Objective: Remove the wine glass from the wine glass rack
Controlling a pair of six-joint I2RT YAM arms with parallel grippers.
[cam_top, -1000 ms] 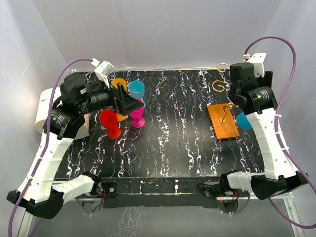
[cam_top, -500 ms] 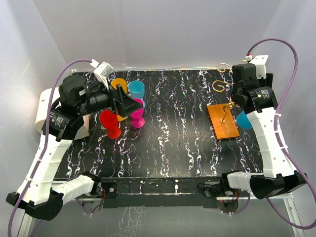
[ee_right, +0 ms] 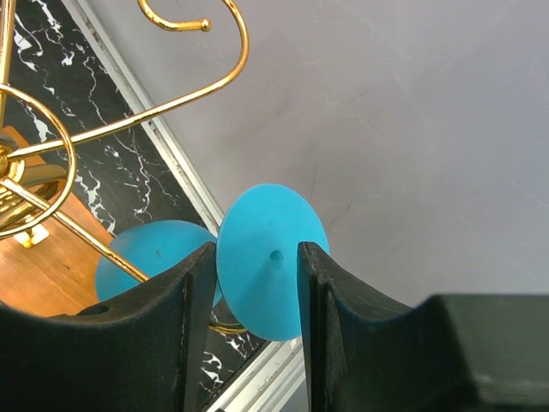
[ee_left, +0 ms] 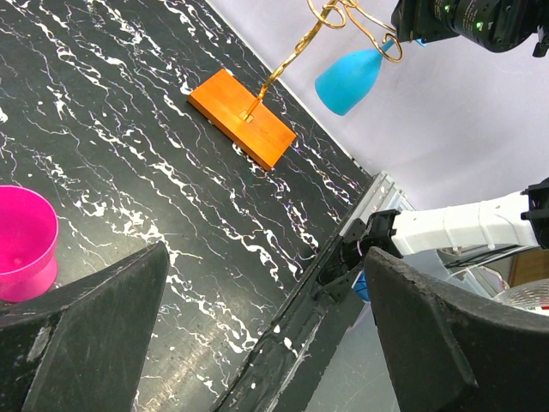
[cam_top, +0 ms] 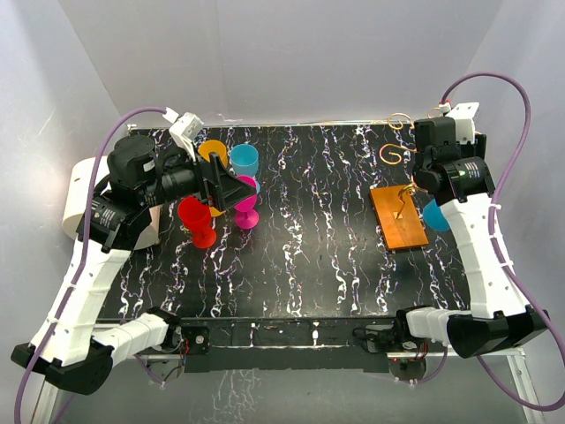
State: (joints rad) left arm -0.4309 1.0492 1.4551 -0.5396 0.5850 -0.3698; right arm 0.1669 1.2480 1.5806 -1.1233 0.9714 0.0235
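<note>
The wine glass rack has an orange base plate [cam_top: 399,221] and gold wire hooks [cam_top: 395,155]; it also shows in the left wrist view [ee_left: 243,118] and its hooks in the right wrist view [ee_right: 51,146]. A blue wine glass [cam_top: 435,216] hangs upside down from a hook at the rack's right side, as the left wrist view [ee_left: 347,79] shows. My right gripper [ee_right: 256,253] is closing on the glass's round foot [ee_right: 270,257], with the bowl [ee_right: 154,257] below. My left gripper [ee_left: 266,257] is open and empty, hovering above the glasses at the far left.
A red glass [cam_top: 196,219], a magenta glass [cam_top: 244,203], a cyan glass [cam_top: 244,160] and an orange one [cam_top: 210,148] stand at the left under my left arm. A white roll [cam_top: 75,199] sits off the table's left edge. The table's right edge runs just past the rack.
My right wrist has shifted slightly down. The blue glass still hangs in the same place. The left arm has barely moved.
</note>
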